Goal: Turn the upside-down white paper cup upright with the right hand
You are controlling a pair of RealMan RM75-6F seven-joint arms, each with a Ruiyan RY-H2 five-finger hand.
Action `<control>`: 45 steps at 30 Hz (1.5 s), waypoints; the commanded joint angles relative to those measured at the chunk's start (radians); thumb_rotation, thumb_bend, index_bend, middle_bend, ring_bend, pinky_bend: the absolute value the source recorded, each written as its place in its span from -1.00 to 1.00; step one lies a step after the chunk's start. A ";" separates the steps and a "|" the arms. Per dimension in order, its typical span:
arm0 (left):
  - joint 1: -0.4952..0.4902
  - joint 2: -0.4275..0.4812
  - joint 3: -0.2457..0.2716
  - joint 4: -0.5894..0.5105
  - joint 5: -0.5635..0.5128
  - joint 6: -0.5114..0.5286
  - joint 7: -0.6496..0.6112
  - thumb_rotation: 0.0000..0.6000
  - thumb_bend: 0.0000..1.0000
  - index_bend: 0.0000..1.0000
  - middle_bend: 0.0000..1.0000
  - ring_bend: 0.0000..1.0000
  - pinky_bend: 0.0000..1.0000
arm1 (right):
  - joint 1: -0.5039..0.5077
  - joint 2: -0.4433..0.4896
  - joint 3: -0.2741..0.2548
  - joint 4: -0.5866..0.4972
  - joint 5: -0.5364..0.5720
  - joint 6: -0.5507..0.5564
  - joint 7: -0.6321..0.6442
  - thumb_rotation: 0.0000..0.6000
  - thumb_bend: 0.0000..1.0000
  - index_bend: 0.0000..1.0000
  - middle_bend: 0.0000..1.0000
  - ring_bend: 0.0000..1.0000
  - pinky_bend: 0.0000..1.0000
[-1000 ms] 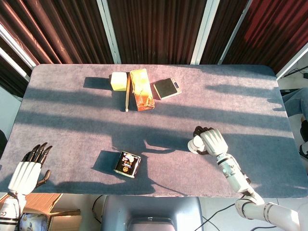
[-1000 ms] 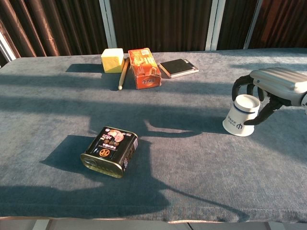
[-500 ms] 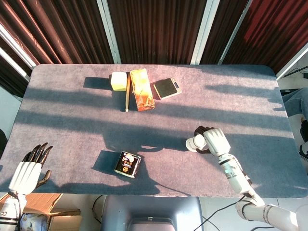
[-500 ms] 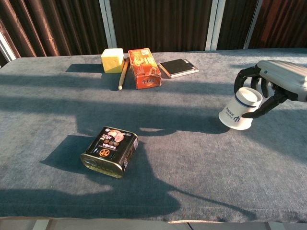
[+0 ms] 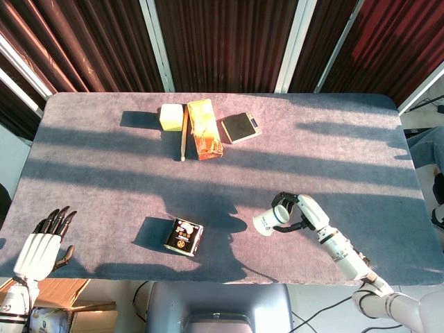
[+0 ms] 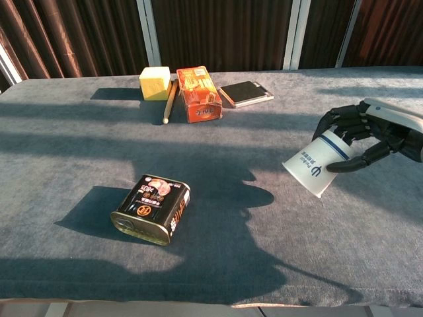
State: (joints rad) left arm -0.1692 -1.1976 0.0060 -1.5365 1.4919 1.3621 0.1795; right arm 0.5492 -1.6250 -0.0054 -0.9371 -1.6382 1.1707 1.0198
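White paper cup [image 6: 316, 168], light and easily crushed, lies tilted sideways above the counter [image 6: 264, 264], right robot hand [image 6: 370, 135] wrapping its base end.

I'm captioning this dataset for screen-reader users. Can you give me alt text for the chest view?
The robot's right hand grips a white paper cup, tilted with its open mouth pointing down and left, above a grey table. A black tin lies near the front left; a yellow block, wooden stick, orange box and small dark device sit at the back.

white paper cup [image 6: 316, 162] base behind right robot hand [image 6: 370, 137] fingers
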 commanded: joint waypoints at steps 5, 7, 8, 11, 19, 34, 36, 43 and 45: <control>0.000 0.001 0.000 -0.001 -0.001 0.000 -0.001 1.00 -0.18 -0.82 -0.97 -1.00 -0.61 | 0.035 -0.054 -0.111 0.210 -0.090 -0.034 0.167 1.00 -0.66 0.14 0.03 0.03 0.30; 0.001 0.002 0.000 -0.001 0.000 0.001 -0.002 1.00 -0.18 -0.81 -0.97 -1.00 -0.61 | 0.033 -0.055 -0.112 0.221 -0.088 -0.022 0.161 1.00 -0.66 0.11 0.00 0.00 0.27; 0.001 0.002 0.000 -0.001 0.001 0.002 -0.003 1.00 -0.18 -0.81 -0.97 -1.00 -0.61 | 0.032 -0.054 -0.110 0.222 -0.086 -0.017 0.157 1.00 -0.66 0.10 -0.01 -0.02 0.25; 0.001 0.002 0.000 -0.002 0.001 0.002 -0.003 1.00 -0.18 -0.81 -0.97 -1.00 -0.61 | 0.031 -0.041 -0.108 0.220 -0.080 -0.012 0.114 1.00 -0.66 0.02 -0.11 -0.15 0.13; 0.002 0.001 0.001 -0.003 0.002 0.003 0.000 1.00 -0.18 -0.81 -0.97 -1.00 -0.61 | 0.028 0.047 -0.101 0.110 -0.058 -0.022 -0.093 1.00 -0.66 -0.25 -0.41 -0.54 -0.27; 0.001 0.000 0.001 -0.007 -0.003 -0.003 0.010 1.00 -0.18 -0.81 -0.97 -1.00 -0.61 | 0.089 0.256 -0.054 -0.283 0.037 -0.198 -0.584 1.00 -0.66 -0.43 -0.56 -0.71 -0.47; 0.001 0.001 0.001 -0.007 -0.003 -0.003 0.010 1.00 -0.18 -0.81 -0.97 -1.00 -0.61 | 0.104 0.267 -0.046 -0.324 0.068 -0.253 -0.687 1.00 -0.66 -0.43 -0.56 -0.71 -0.47; 0.002 0.003 0.000 -0.009 -0.006 -0.003 0.008 1.00 -0.18 -0.81 -0.97 -1.00 -0.61 | 0.134 0.271 -0.013 -0.425 0.209 -0.387 -0.969 1.00 -0.66 -0.29 -0.53 -0.62 -0.37; 0.002 0.003 0.000 -0.009 -0.005 -0.003 0.007 1.00 -0.18 -0.81 -0.97 -1.00 -0.61 | 0.133 0.261 -0.006 -0.434 0.235 -0.389 -1.019 1.00 -0.66 -0.16 -0.45 -0.51 -0.28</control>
State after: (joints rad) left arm -0.1672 -1.1944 0.0061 -1.5459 1.4864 1.3592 0.1864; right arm 0.6683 -1.3627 -0.0321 -1.3272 -1.4639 0.8228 0.0832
